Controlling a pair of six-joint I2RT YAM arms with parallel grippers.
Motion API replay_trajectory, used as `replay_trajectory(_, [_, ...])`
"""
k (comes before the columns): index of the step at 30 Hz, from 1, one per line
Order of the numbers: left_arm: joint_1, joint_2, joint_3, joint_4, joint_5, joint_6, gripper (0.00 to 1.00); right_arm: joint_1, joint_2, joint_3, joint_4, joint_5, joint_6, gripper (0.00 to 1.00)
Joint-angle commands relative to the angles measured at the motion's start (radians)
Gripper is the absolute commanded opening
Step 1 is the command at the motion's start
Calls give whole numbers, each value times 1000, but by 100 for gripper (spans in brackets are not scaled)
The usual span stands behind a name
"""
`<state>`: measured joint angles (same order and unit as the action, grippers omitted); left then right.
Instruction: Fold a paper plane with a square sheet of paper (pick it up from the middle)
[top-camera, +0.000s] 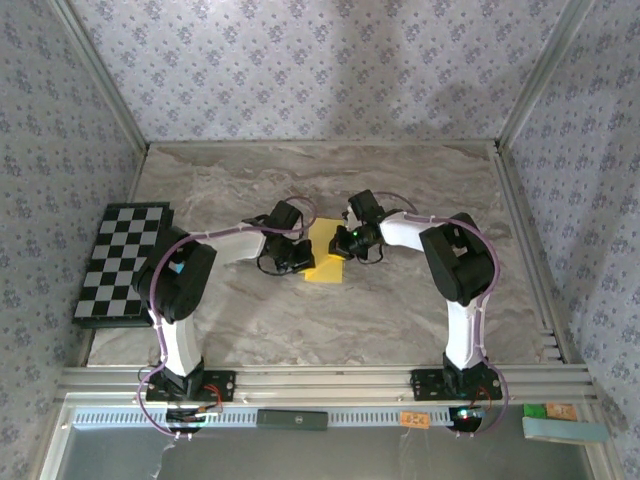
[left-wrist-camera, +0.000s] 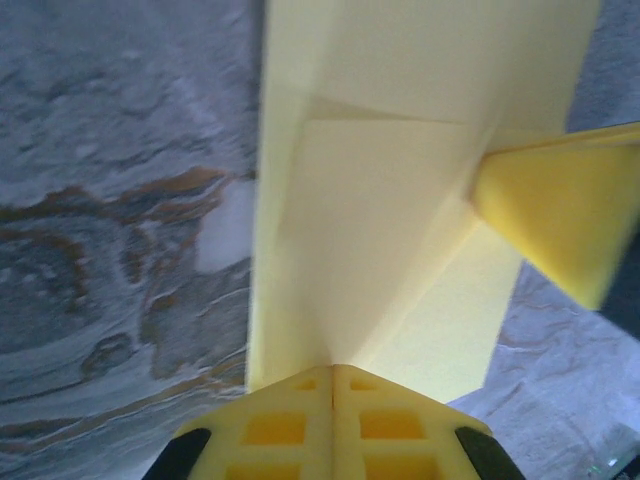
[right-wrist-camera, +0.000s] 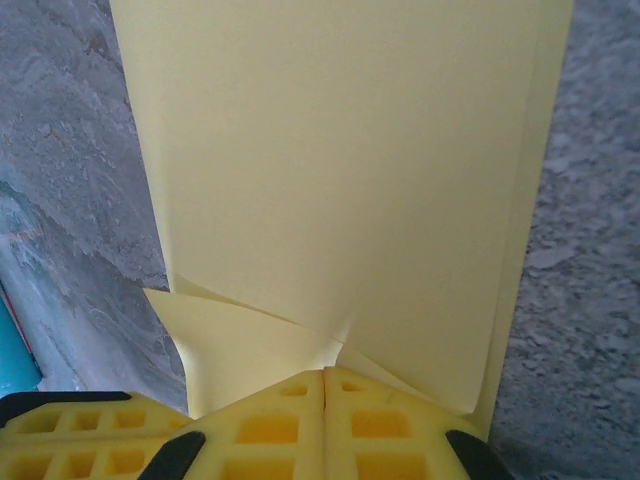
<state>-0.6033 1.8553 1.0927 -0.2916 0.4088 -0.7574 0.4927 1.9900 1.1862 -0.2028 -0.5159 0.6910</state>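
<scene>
The square sheet of paper (top-camera: 327, 264) is yellow, partly folded, and lies flat on the marble table between both grippers. My left gripper (top-camera: 304, 250) is shut, its tips (left-wrist-camera: 333, 368) touching the paper (left-wrist-camera: 380, 240) where creases run together. From the other side my right gripper (top-camera: 346, 240) is also shut, with its tips (right-wrist-camera: 325, 372) at the point where two folded flaps of the paper (right-wrist-camera: 340, 160) meet. Nothing shows between either pair of fingers. The right gripper's yellow finger (left-wrist-camera: 560, 210) rests on the sheet in the left wrist view, and the left gripper's fingers (right-wrist-camera: 60, 440) appear at the lower left in the right wrist view.
A black-and-white checkered board (top-camera: 120, 260) lies at the table's left edge. Patterned walls close off the back and both sides. A metal rail (top-camera: 330, 380) runs along the front, with a teal box (top-camera: 565, 428) beyond it at the right.
</scene>
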Motion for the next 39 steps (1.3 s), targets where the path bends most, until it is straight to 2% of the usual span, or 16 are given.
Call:
replay_trajectory(1, [-4, -8, 38, 51, 50, -6, 6, -2, 38, -12, -52, 31, 2, 0])
replay_trajectory(15, [-19, 107, 67, -2, 45, 21, 8, -6, 67, -2, -119, 74, 2, 0])
replay_trajectory(26, [4, -5, -145, -57, 18, 42, 8, -15, 110, 52, -240, 186, -22, 0])
replay_trajectory(30, [11, -75, -184, -107, 12, 69, 9, -17, 109, 59, -238, 176, -29, 0])
replay_trajectory(35, [25, -152, -118, -141, -3, 81, 12, -13, 83, 65, -188, 95, -26, 0])
replay_trajectory(39, [27, -184, -42, -83, -21, 41, 24, -11, 27, 90, -126, -3, 4, 5])
